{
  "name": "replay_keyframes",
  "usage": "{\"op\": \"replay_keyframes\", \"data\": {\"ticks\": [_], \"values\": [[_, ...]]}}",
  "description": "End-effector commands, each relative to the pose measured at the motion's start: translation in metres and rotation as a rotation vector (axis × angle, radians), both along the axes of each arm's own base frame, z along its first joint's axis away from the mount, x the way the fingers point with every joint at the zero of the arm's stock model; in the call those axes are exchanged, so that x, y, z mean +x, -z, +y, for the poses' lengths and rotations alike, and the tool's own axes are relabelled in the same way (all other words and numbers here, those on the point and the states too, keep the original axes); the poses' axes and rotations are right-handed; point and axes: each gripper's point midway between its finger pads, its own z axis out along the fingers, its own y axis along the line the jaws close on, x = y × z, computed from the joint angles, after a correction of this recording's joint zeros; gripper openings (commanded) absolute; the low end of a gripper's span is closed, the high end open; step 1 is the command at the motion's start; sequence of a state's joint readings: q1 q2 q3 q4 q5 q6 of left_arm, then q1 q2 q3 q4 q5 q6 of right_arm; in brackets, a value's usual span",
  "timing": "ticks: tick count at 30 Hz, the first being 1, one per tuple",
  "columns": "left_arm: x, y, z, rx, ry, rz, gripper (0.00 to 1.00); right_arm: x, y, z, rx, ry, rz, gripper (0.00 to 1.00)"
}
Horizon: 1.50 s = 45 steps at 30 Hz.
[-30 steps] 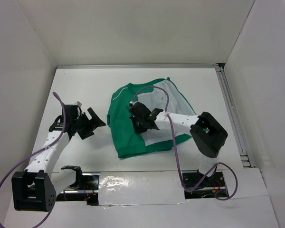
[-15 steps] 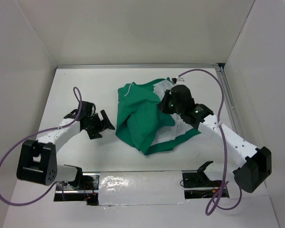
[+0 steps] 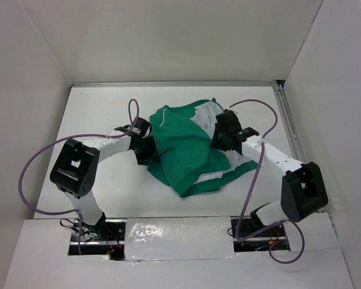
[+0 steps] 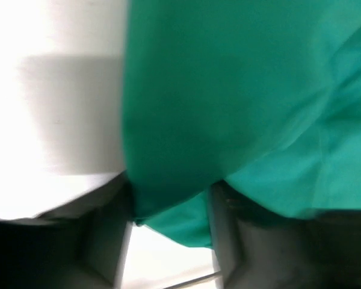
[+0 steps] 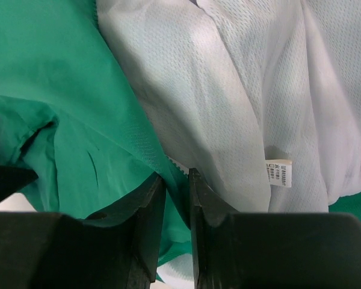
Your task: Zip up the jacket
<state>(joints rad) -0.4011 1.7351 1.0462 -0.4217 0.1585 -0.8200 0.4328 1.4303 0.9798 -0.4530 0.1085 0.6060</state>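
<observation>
Lying crumpled at the middle of the white table (image 3: 102, 108), the small green zip-front jacket (image 3: 183, 159) is unzipped, and its light grey mesh lining (image 5: 228, 90) shows on the right side. The left gripper (image 4: 171, 208) straddles a fold at the garment's left edge with its jaws wide apart, not clenched; presumably it is placed to anchor that side. The right gripper (image 5: 176, 180) has the front edge, where green meets lining, running between nearly closed jaws — whether it pinches or sits loose I cannot tell. Judgement: front edges not aligned — zipping not begun.

Left arm (image 3: 108, 144) and right arm (image 3: 271, 155) stretched inward, left jaws wide, right jaws narrowly parted
</observation>
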Motion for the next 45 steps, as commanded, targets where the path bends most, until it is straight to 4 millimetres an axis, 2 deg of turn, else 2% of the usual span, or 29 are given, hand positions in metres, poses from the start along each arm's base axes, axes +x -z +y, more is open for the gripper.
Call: {"op": "replay_keyframes", "data": {"ticks": [1, 2, 3, 5, 6, 7, 9, 13, 14, 15, 18, 19, 20, 22, 23, 25, 26, 27, 28, 29, 30, 32, 34, 35, 36, 37, 40, 41, 45], "values": [[-0.004, 0.008, 0.014, 0.054, -0.041, 0.051, 0.56, 0.011, -0.023, -0.001, 0.022, 0.026, -0.079, 0.29], [-0.005, 0.007, 0.017, 0.06, -0.049, 0.053, 0.47, 0.011, -0.024, -0.003, 0.023, 0.031, -0.082, 0.28], [-0.006, 0.006, 0.019, 0.07, -0.057, 0.051, 0.29, 0.011, -0.024, -0.003, 0.024, 0.035, -0.085, 0.26], [-0.007, -0.005, 0.028, 0.085, -0.09, 0.039, 0.17, 0.01, -0.02, -0.002, 0.029, 0.028, -0.081, 0.19], [-0.005, -0.013, 0.036, 0.114, -0.114, 0.022, 0.08, 0.011, -0.019, 0.004, 0.051, 0.02, -0.084, 0.15], [-0.007, -0.015, 0.043, 0.138, -0.13, 0.026, 0.08, 0.009, -0.016, 0.005, 0.05, 0.016, -0.078, 0.13], [0.0, -0.035, 0.056, 0.177, -0.181, -0.008, 0.03, 0.006, -0.016, 0.017, 0.078, -0.021, -0.081, 0.12], [0.02, -0.085, 0.105, 0.284, -0.311, -0.078, 0.05, -0.006, -0.017, 0.047, 0.116, -0.126, -0.073, 0.11], [0.026, -0.105, 0.112, 0.287, -0.333, -0.105, 0.12, -0.01, -0.017, 0.058, 0.126, -0.161, -0.07, 0.11], [0.029, -0.12, 0.117, 0.278, -0.336, -0.139, 0.12, -0.012, -0.017, 0.064, 0.132, -0.179, -0.067, 0.11], [0.04, -0.159, 0.14, 0.252, -0.387, -0.254, 0.17, -0.033, -0.018, 0.107, 0.24, -0.344, -0.018, 0.12], [0.041, -0.162, 0.143, 0.246, -0.375, -0.28, 0.22, -0.035, -0.013, 0.115, 0.25, -0.358, 0.005, 0.12], [0.048, -0.176, 0.143, 0.219, -0.338, -0.359, 0.31, -0.04, -0.012, 0.125, 0.265, -0.381, 0.022, 0.12], [0.051, -0.178, 0.156, 0.205, -0.352, -0.382, 0.41, -0.047, -0.008, 0.142, 0.328, -0.434, 0.07, 0.12], [0.052, -0.179, 0.162, 0.199, -0.367, -0.385, 0.54, -0.05, -0.009, 0.148, 0.36, -0.455, 0.084, 0.12], [0.048, -0.171, 0.172, 0.18, -0.396, -0.338, 0.72, -0.055, -0.008, 0.159, 0.407, -0.492, 0.12, 0.13], [0.048, -0.163, 0.181, 0.175, -0.431, -0.303, 0.97, -0.056, -0.006, 0.161, 0.403, -0.495, 0.13, 0.2], [0.045, -0.157, 0.186, 0.159, -0.444, -0.271, 0.99, -0.054, -0.009, 0.163, 0.395, -0.505, 0.124, 0.26], [0.042, -0.153, 0.189, 0.157, -0.457, -0.25, 0.99, -0.057, 0.0, 0.162, 0.373, -0.5, 0.158, 0.35], [0.04, -0.149, 0.188, 0.143, -0.462, -0.232, 0.99, -0.055, 0.002, 0.16, 0.351, -0.488, 0.153, 0.46], [0.038, -0.143, 0.183, 0.125, -0.448, -0.227, 0.99, -0.055, 0.003, 0.159, 0.335, -0.482, 0.148, 0.65], [0.034, -0.149, 0.174, 0.092, -0.41, -0.268, 0.99, -0.049, -0.005, 0.15, 0.296, -0.443, 0.097, 0.78], [0.026, -0.151, 0.149, 0.012, -0.317, -0.317, 0.99, -0.043, -0.022, 0.137, 0.257, -0.394, 0.04, 0.8], [0.02, -0.149, 0.137, -0.015, -0.281, -0.321, 0.99, -0.034, -0.024, 0.124, 0.205, -0.34, 0.002, 0.95], [0.006, -0.136, 0.111, -0.04, -0.201, -0.297, 0.99, -0.031, -0.036, 0.115, 0.192, -0.312, -0.037, 0.95], [0.001, -0.135, 0.096, -0.074, -0.152, -0.307, 0.99, -0.031, -0.038, 0.105, 0.168, -0.282, -0.044, 0.95], [-0.036, -0.117, 0.044, -0.119, 0.006, -0.264, 0.99, -0.026, -0.037, 0.067, 0.126, -0.155, -0.058, 0.97], [-0.055, -0.112, 0.018, -0.122, 0.104, -0.246, 0.99, -0.023, -0.035, 0.058, 0.127, -0.124, -0.057, 0.97], [-0.099, -0.093, -0.023, -0.018, 0.322, -0.251, 0.99, -0.027, -0.012, 0.02, 0.11, -0.023, -0.001, 0.97]]}}
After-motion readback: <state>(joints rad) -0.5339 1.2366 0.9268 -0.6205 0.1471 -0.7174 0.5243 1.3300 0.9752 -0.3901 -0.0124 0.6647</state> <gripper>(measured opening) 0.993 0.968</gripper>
